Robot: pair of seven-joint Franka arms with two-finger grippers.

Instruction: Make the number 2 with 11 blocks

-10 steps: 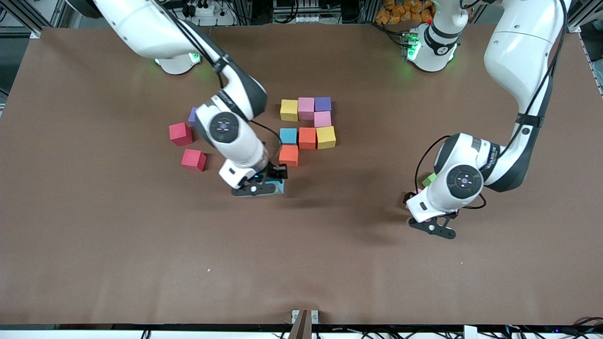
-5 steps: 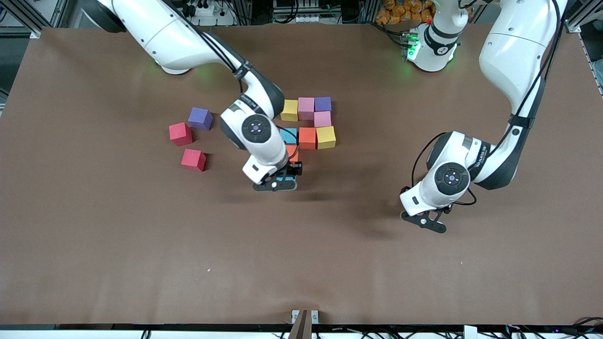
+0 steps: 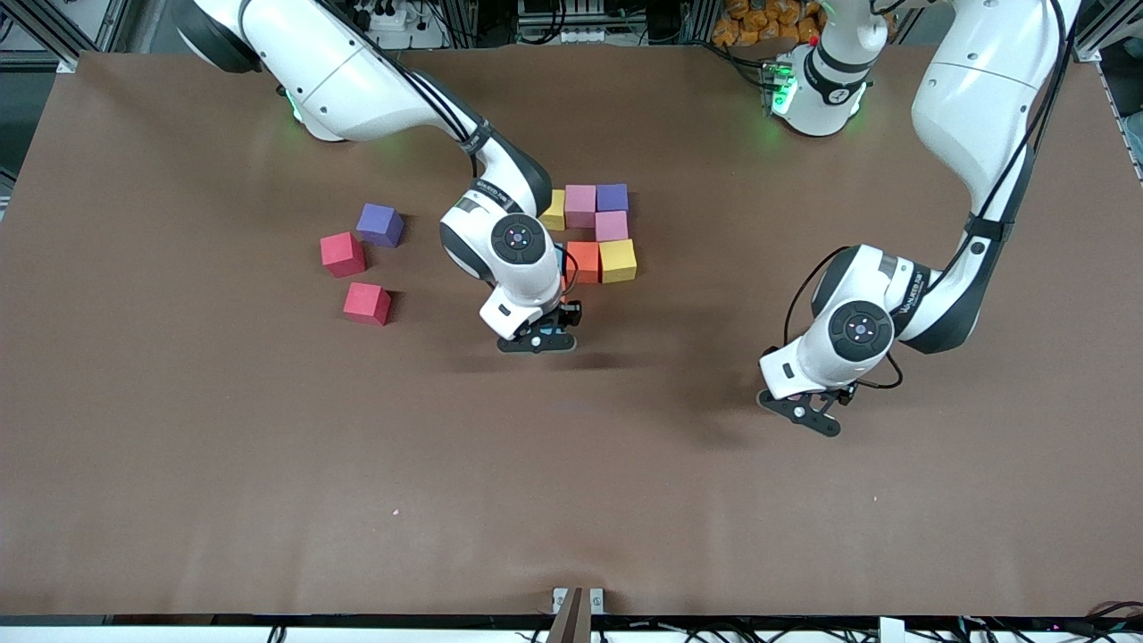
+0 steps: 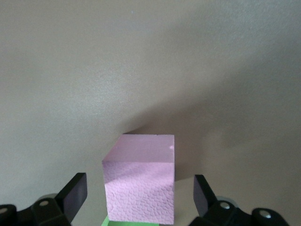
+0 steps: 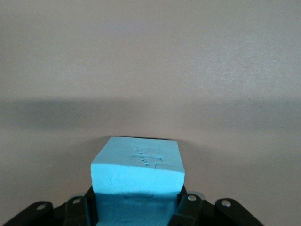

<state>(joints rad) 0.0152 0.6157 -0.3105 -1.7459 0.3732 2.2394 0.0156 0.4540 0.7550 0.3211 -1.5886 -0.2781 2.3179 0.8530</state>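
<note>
Here, the unfinished number 2 [image 3: 594, 228] sat near the middle of the brown table [image 3: 179, 446], a tight cluster of small matte foam cubes with edges touching. A yellow block [image 3: 555, 211], a pink block [image 3: 580, 204] and a purple block [image 3: 613, 196] formed the row farthest from the front camera. A second pink block [image 3: 612, 225] sat under the purple one, and nearer the camera came an orange block [image 3: 583, 261] beside a second yellow block [image 3: 618, 260]. The right arm hid the rest of the cluster.

The right end effector [image 3: 538, 339] was closed on a light blue block [image 5: 136, 172], whose top face bore a small dent, at the cluster's camera-side edge. The left end effector [image 3: 808, 413] stood with its jaws wide apart toward the left arm's end of the table, and its fingers [image 4: 75, 194] flanked a loose pink block [image 4: 139, 183] without touching it. A sliver of a green cube [image 4: 123, 222] showed just beside that pink block.

Toward the right arm's end lay three loose cubes: a purple cube [image 3: 379, 224] and two red cubes [image 3: 343, 254] [image 3: 367, 303], close together but apart.

The table was covered in plain brown matting with faint creases. Along the edge farthest from the camera stood metal framing, cables and the arm bases, glowing green.
</note>
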